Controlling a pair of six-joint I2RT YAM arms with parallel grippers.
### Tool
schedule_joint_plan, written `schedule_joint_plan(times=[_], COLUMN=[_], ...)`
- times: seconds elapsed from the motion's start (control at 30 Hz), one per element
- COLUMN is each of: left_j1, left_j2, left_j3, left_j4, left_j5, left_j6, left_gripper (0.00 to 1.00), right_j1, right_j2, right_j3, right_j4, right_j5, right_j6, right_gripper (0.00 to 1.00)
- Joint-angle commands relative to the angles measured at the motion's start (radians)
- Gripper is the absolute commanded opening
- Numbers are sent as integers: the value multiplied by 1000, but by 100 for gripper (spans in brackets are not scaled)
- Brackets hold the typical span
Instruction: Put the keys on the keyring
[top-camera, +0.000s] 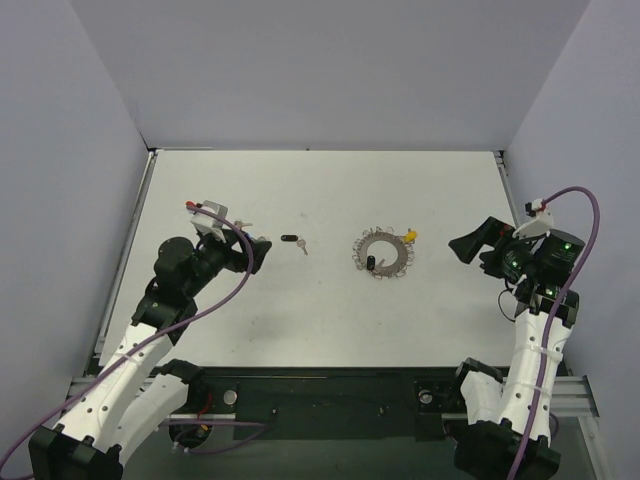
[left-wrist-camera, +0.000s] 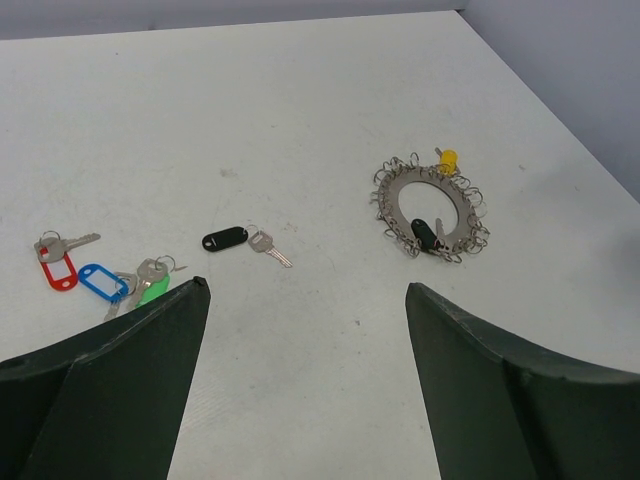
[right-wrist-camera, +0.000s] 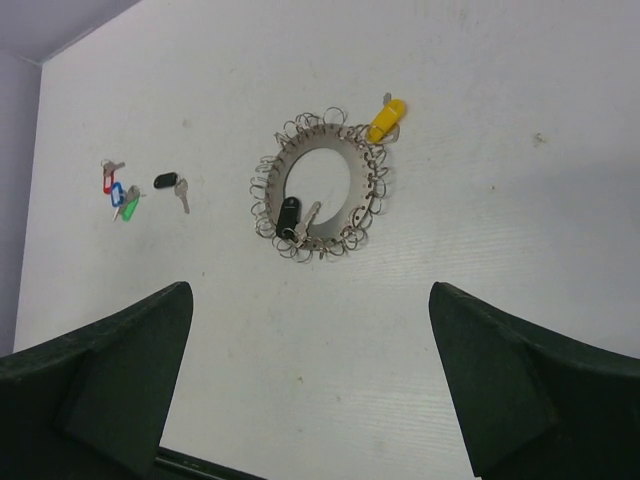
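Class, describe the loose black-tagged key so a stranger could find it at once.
On the white table, find the toothed keyring. Left of it, before the cluster of coloured-tag keys, the black-tagged key lies alone; the other black tag sits on the ring.

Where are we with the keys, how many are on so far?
Done, it seems: a yellow key and a black key sit on the keyring, apparently hooked on. In hand: nothing; the left gripper and right gripper are both open and empty. Left: a loose black key, plus the red key, blue key and green key clustered near the left gripper.
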Motion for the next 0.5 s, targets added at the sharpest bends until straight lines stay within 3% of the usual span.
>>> schedule_joint_plan(times=[0.0,0.33,0.47], left_j1=[-4,-4,-1], left_j2=[-11,-11,-5], left_j3=[7,13,13], left_j4=[27,33,30], left_j5=[23,55,49], left_j6=[6,-1,-3], left_gripper=[90,90,90], right_j1=[-7,-65,-98], right_j2=[-2,-5,-8], right_j3=[2,-49,-81], right_j4=[105,214,298], right_j5=[29,-97,-123], right_j6=[153,215,313], right_gripper=[99,99,99])
